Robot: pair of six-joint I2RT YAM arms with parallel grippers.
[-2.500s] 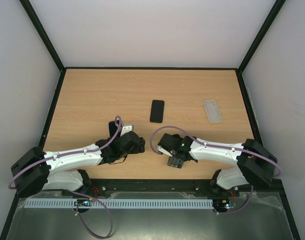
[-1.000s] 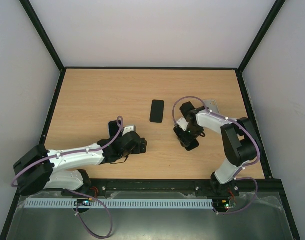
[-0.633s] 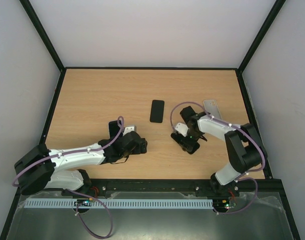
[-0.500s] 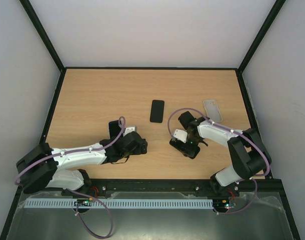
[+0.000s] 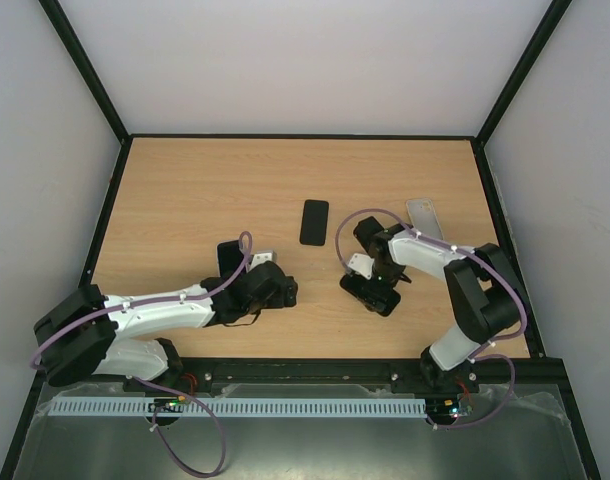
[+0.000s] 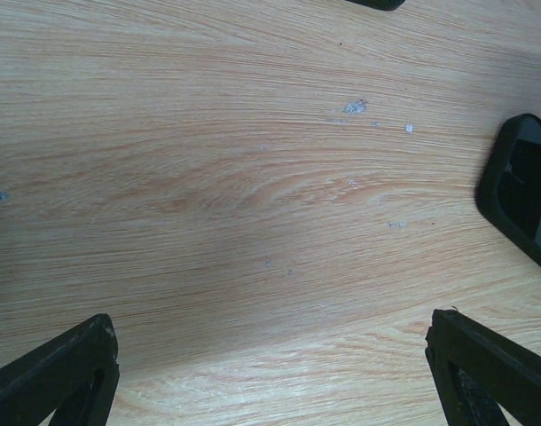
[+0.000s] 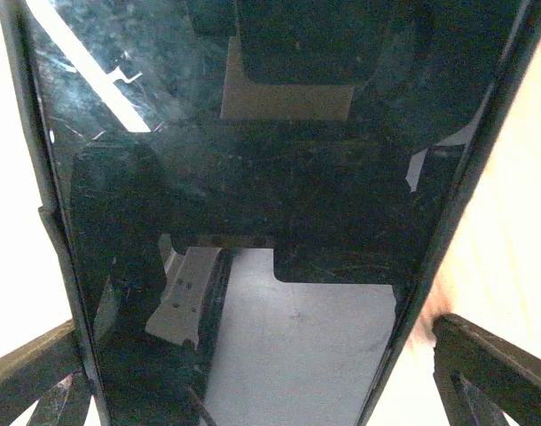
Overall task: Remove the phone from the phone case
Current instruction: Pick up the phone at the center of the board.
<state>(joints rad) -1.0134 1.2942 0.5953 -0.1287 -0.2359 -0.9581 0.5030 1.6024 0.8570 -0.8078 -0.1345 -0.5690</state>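
The pale phone case (image 5: 423, 216) lies at the right of the table, partly behind my right arm; no black shows in it. My right gripper (image 5: 371, 291) hovers low over a black phone (image 5: 377, 297). In the right wrist view its glossy screen (image 7: 253, 160) fills the frame between the spread fingers of my right gripper (image 7: 253, 330), which do not touch it. No lenses show, so I cannot tell which black phone is the task's. My left gripper (image 5: 282, 291) is open and empty over bare wood, as the left wrist view (image 6: 270, 321) shows.
A black phone (image 5: 314, 222) lies at the table's centre. Another black phone (image 5: 228, 262) lies beside my left wrist. A black phone's rounded corner (image 6: 523, 200) shows at the right edge of the left wrist view. Black frame rails (image 5: 105, 215) border the table.
My right arm swung from the front edge up towards the case, then eased slightly left and nearer over the black phone. The case shows less now than at first. My left arm barely moved.
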